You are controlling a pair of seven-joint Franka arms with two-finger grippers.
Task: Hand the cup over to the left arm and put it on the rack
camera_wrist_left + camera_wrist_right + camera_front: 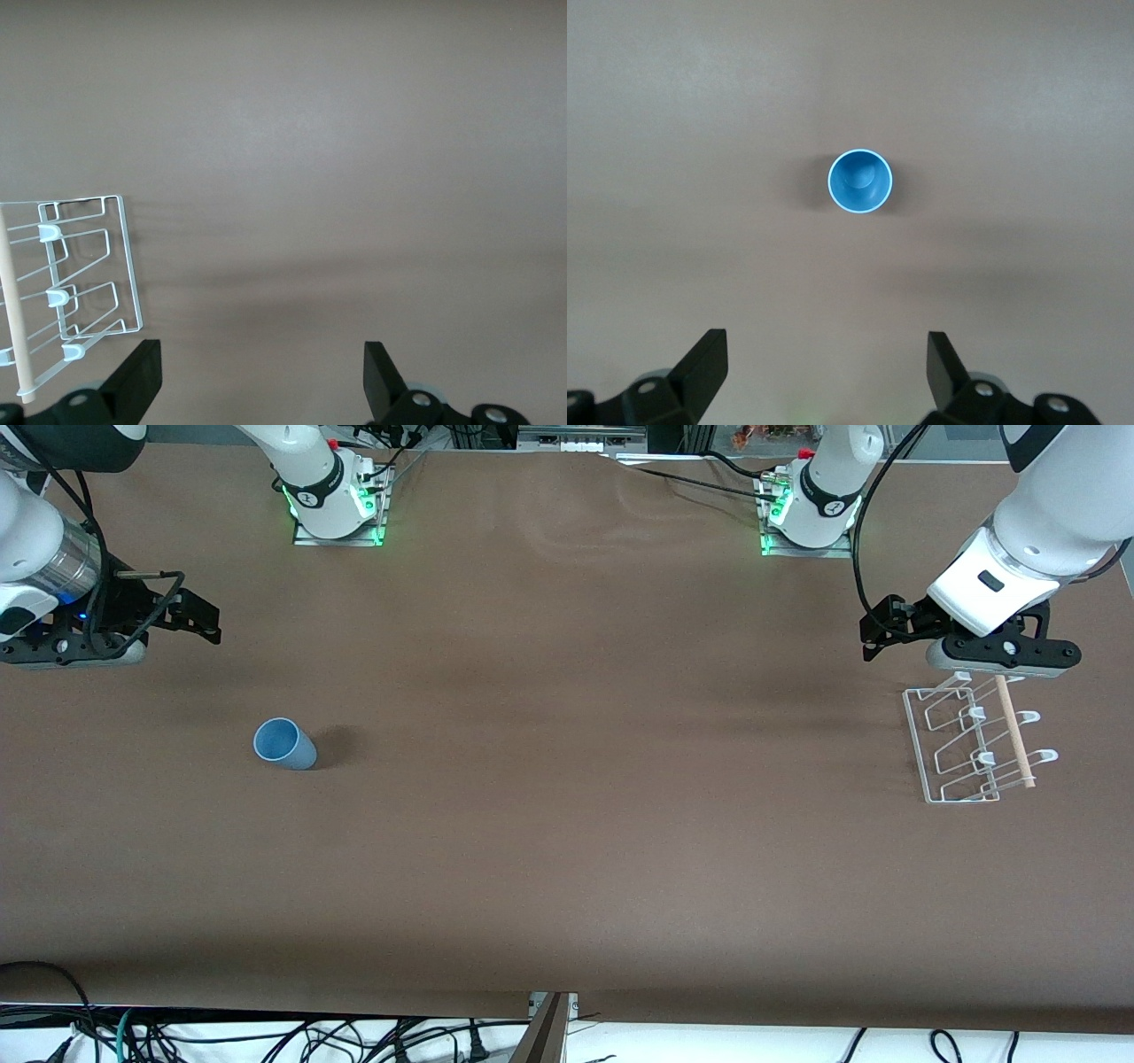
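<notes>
A light-blue cup (284, 744) is seen standing upright on the brown bench (567, 850), its open mouth facing up, toward the right arm's end of the bench. In the right wrist view the cup (860, 181) is seen from above as a round blue rim with the bottom visible inside, apart from both fingers of that arm's end effector.

The right end effector (199, 615) is held in the air over bare bench surface near the right arm's end, not over the cup. Its fingers are spread wide, with nothing between them; in the right wrist view the right end effector (828, 372) is shown released, with only brown bench surface in the gap.

A white wire rack (966, 748) is seen lying on the bench toward the left arm's end, well apart from the cup. A light wooden dowel (1014, 731) runs along it, among the looped pegs. No cup is carried on the rack.

The left end effector (873, 633) is held over the bench just beside the rack's end that lies farther from the front camera, with the white wrist block of the left arm (1054, 505) above it. In the left wrist view the left end effector (261, 376) is shown released and empty, with the rack (89, 274) and the dowel (13, 301) off to one side of the fingers, untouched.
</notes>
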